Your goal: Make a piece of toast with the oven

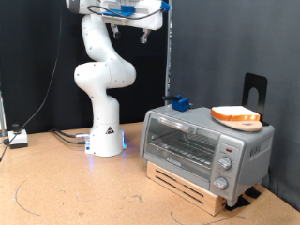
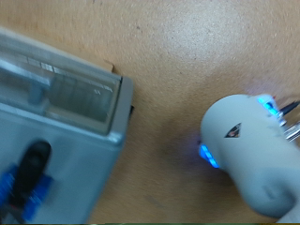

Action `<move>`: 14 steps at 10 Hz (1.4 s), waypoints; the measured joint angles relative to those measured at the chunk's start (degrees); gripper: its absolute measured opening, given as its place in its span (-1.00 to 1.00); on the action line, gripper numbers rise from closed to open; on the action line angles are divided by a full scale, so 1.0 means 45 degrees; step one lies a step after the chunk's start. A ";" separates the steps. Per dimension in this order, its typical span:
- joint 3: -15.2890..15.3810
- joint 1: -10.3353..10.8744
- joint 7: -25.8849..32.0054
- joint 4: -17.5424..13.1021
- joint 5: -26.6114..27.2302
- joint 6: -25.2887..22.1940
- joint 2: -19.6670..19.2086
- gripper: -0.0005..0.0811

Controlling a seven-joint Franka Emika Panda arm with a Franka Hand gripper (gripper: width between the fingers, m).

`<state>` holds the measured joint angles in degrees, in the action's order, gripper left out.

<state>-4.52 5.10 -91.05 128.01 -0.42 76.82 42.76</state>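
Exterior view: your claw high up, grip state open | oven shut, below it | piece of toast on top, below-right.

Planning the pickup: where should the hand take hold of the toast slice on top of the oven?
Grip the piece of toast across its thin edges, coming from above. It lies flat on a round board on the oven roof, with a black upright close behind, so the top is probably the freest approach.

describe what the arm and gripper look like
The arm is glossy white with rounded, bulbous segments, on a white base carrying a small dark triangular mark and a blue glow at its foot. Cables trail across the table from it. The gripper shows as two spread grey fingers under a white, blue-trimmed body.
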 joint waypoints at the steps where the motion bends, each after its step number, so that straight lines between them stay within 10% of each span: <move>1: -0.0083 0.0264 0.1469 -0.0094 -0.0162 -0.0331 0.0191 0.98; 4: -0.0458 0.0972 0.5628 -0.0303 -0.1601 -0.0534 0.0779 0.98; 14: -0.1486 0.1845 1.0224 0.0282 -0.0805 0.2511 -0.0320 0.98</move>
<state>-11.21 13.40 -45.04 129.28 -4.04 88.12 41.32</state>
